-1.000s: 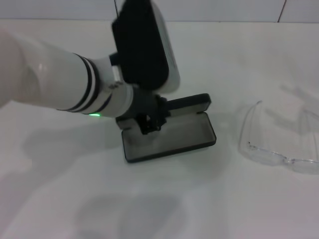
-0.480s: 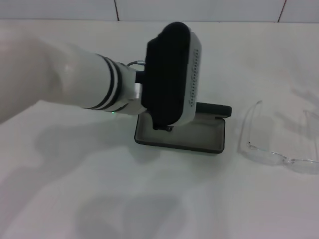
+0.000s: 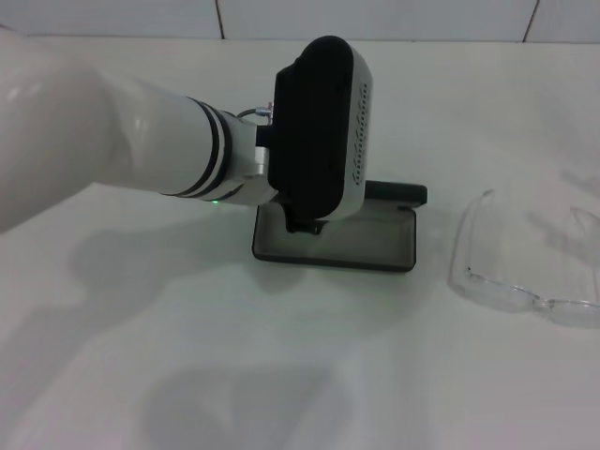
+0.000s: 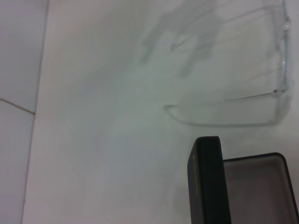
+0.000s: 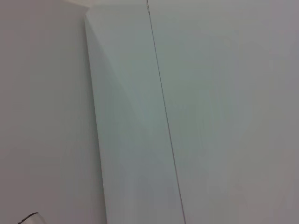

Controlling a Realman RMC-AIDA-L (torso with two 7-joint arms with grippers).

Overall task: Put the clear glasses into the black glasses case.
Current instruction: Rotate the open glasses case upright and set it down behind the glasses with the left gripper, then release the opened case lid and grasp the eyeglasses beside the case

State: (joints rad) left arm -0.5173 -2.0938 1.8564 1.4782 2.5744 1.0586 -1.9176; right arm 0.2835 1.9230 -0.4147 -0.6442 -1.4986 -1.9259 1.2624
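Observation:
The black glasses case (image 3: 334, 261) lies open at the middle of the white table, grey lining up, its lid (image 3: 395, 194) standing at the far side. My left gripper (image 3: 305, 225) hangs over the case's left part, mostly hidden under the black and white wrist housing. The clear glasses (image 3: 497, 292) rest on the table to the right of the case, arms unfolded and pointing away from me. In the left wrist view the case lid (image 4: 208, 186) stands edge-on with the clear glasses (image 4: 224, 122) beyond it. My right gripper is out of view.
The left arm (image 3: 141, 141) reaches in from the left over the table. A tiled wall (image 3: 375, 19) runs along the table's far edge. The right wrist view shows only a white wall panel (image 5: 131, 140).
The left arm swung right and its wrist turned. The case went with it, from lying skewed at centre-left to lying square and closer to the glasses. The glasses stayed put.

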